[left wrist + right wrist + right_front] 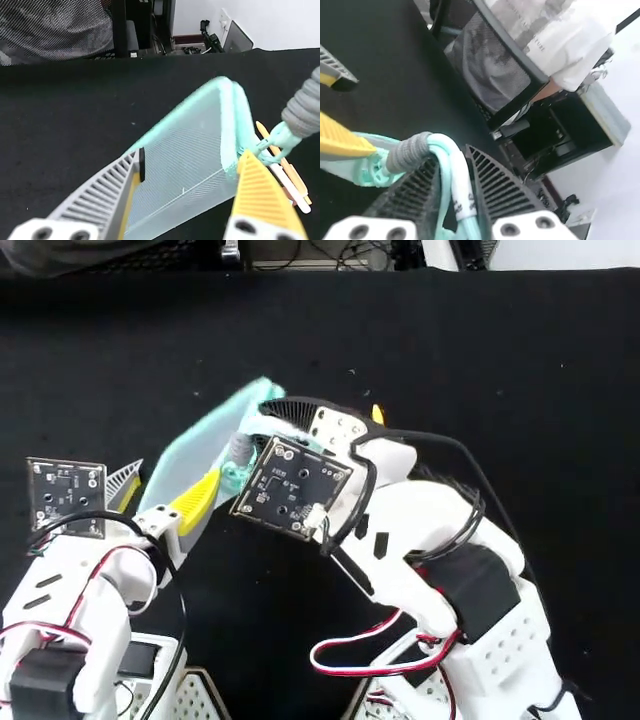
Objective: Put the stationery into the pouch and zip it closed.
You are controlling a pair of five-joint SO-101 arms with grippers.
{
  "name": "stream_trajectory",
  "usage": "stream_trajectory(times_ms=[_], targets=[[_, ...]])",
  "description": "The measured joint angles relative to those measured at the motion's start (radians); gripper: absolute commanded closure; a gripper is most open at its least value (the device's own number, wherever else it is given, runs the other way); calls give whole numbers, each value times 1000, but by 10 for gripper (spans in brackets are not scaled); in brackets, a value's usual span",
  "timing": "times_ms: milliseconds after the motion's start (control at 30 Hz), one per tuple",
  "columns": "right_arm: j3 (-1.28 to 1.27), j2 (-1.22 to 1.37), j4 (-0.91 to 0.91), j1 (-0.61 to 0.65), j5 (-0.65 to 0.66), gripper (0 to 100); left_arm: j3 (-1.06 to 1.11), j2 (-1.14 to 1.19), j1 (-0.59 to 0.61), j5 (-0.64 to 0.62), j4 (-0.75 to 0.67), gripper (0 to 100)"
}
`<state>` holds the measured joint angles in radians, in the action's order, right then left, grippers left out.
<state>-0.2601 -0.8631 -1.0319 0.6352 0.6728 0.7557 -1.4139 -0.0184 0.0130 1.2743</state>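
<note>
Nearest your left wrist lens: left gripper (192,160), with its grey finger (107,187) and yellow finger (257,192) set on either side of the mint mesh pouch (200,125). Both fingers touch it, so the gripper is closed on the pouch, which is held tilted.

Left wrist view also gives the stationery (285,172): one orange stick and one white, lying on the black table (60,125) just beside the pouch's zip corner, outside the mesh. Pencil or pen, you cannot tell.

Right wrist view: right gripper (451,160), black fingers nearly together and clamped on a mint band (451,177). The band curves out into the grey-sleeved zip pull (407,152), which ends in a mint tab by the yellow fingertip. Whether the band is the pouch's edge or the pull's strap is unclear.

High view:
- The pouch lies at 10 o'clock from centre.
- The left arm enters at 7 o'clock and the right arm at 5 o'clock.
- The right arm's camera board covers the pouch's zip end.
- Of the stationery, an orange tip pokes out at 1 o'clock; the rest is under that arm.

Zip open or closed: not readable.
</note>
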Motion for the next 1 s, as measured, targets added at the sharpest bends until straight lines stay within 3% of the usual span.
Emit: stream_trajectory(times_ms=[200,567,1000], targets=[[29,0,-61,0,97,987,-25,0,0,-15,8,694],[181,71,-130,-28,103,987,-155,0,2,-34,9,694],[267,199,-144,-69,101,987,-160,3,2,-15,-41,694]])
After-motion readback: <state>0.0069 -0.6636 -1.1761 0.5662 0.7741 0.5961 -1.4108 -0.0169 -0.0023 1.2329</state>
